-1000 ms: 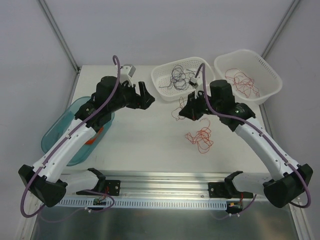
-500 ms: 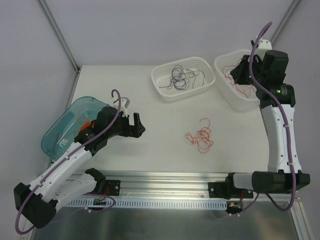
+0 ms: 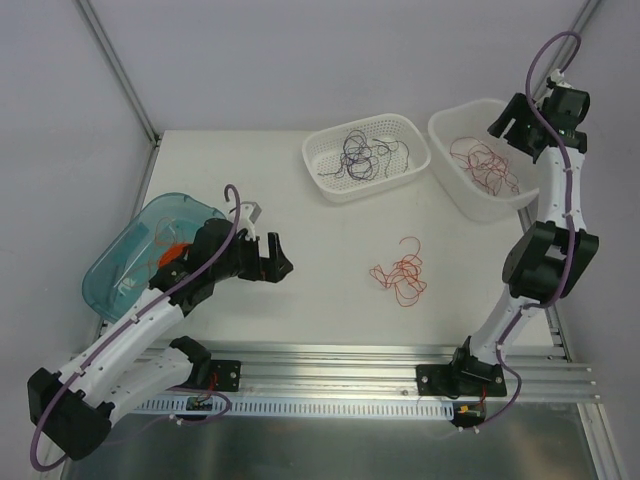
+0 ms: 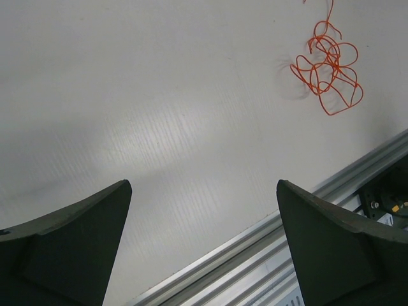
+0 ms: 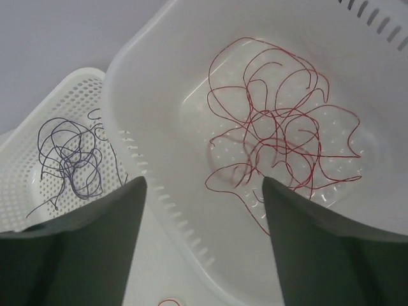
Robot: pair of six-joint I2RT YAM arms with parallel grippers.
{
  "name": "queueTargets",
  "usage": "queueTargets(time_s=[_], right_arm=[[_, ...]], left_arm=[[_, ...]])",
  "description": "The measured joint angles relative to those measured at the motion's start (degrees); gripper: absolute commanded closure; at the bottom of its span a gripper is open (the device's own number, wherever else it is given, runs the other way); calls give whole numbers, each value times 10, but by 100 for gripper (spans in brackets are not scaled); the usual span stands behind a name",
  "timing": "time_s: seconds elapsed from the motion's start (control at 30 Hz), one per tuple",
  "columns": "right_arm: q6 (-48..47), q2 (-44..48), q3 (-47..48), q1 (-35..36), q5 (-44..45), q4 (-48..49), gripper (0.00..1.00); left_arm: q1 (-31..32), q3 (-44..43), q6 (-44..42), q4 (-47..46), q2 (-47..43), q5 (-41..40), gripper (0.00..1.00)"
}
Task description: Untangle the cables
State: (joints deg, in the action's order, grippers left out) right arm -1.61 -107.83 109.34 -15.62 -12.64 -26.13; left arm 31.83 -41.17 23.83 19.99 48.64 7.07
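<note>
A small tangle of red cables (image 3: 400, 272) lies loose on the white table, right of centre; the left wrist view shows it at the upper right (image 4: 326, 73). More red cables (image 3: 485, 165) (image 5: 280, 137) lie curled in the right white basket (image 3: 455, 190). Dark grey-black cables (image 3: 362, 152) (image 5: 70, 159) rest in the middle perforated basket (image 3: 330, 185). My left gripper (image 3: 280, 255) (image 4: 204, 185) hangs open over bare table, well left of the tangle. My right gripper (image 3: 505, 125) (image 5: 204, 182) is open above the right basket, holding nothing.
A translucent teal bin (image 3: 120, 265) sits at the left table edge, under my left arm, with something orange (image 3: 172, 250) inside. An aluminium rail (image 3: 330, 360) (image 4: 306, 210) runs along the near edge. Grey walls enclose the back and sides.
My right arm swung from the table centre up over the right basket and its jaws opened, letting go of a red strand. My left arm drew back toward the near left.
</note>
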Motion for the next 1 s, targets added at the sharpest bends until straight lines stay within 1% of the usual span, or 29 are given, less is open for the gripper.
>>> queueTargets(time_s=[0.07,0.1,0.17,0.23,0.3,0.43,0.57,0.67,0.77,0.9,1.0], right_arm=[[3,-21,11,-4,1,-4,10],[4,-23,10,-4,0,-10,5],[7,-17,5,-4,-2,-15,3],[10,7,-21,-4,-5,-9,2],[16,53,-73,-1,-8,-4,2],[24,187,-209,21,-16,7,3],[29,314,-327,76,-26,10,5],[35,388,-429,121,-26,14,8],[46,428,-530,152,-26,8,11],[69,460,-643,189,-22,-2,16],[90,487,-700,224,-21,-4,19]], left_arm=[[0,0,2,0,7,6,1],[0,0,3,0,9,8,1],[0,0,3,0,20,15,1],[0,0,2,0,35,19,1],[0,-3,2,0,55,23,1],[0,-22,3,0,108,35,1],[0,-54,7,0,159,50,1],[2,-82,11,-1,196,60,1],[10,-111,18,-1,235,66,1],[39,-161,26,-1,298,71,1],[70,-203,33,-7,353,76,1]])
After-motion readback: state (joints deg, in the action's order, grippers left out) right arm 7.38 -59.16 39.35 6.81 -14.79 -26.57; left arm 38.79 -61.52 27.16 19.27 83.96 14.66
